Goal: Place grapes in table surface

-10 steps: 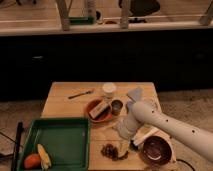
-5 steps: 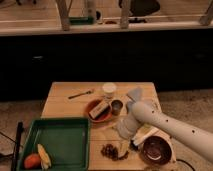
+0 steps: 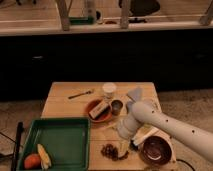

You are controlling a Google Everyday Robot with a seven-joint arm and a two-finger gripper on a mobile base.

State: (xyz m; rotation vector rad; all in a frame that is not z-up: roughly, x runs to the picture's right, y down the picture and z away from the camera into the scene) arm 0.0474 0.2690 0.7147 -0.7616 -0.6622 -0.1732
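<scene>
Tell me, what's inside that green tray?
An orange fruit and a yellow corn-like piece in its near-left corner; nothing covers the tray. The robot's hand hangs beside the grapes.

The grapes [image 3: 112, 151] are a small, lumpy cluster of dark purple-brown berries lying low in the frame, a little right of centre. They sit directly on the table surface [image 3: 65, 102], close to its near edge, spread flat rather than heaped. The table surface is a light tan, roughly square top of wooden planks with visible board seams running across it; it fills the middle and lower part of the frame. The gripper [image 3: 125, 145] is at the lower centre, just to the right of the grapes and low over the wood; whether it touches the bunch cannot be told.
</scene>
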